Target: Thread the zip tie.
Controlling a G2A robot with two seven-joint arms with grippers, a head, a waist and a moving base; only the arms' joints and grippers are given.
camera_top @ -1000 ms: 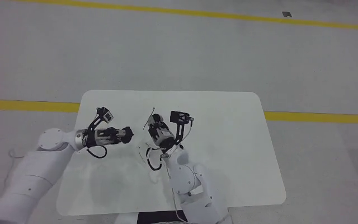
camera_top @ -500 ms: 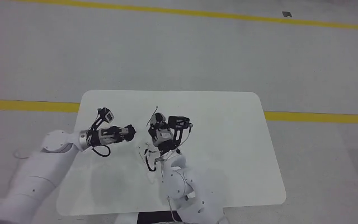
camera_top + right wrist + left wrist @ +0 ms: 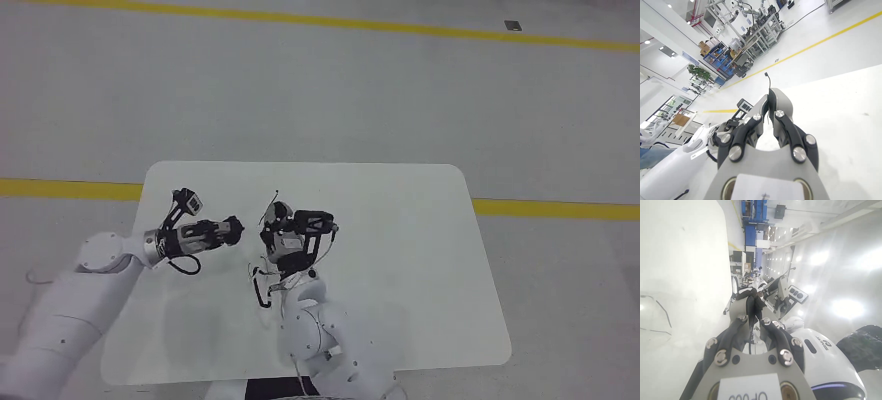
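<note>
Right claw (image 3: 770, 94) pinches a light, whippy black zip tie (image 3: 769, 81), head just beyond its fingertips; likely steadier gripped nearer the head.

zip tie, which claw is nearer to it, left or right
Right. The right claw is shut on the zip tie, whose head sticks out past its tip. The left claw hangs beside it over the table, apart from the tie.
</note>
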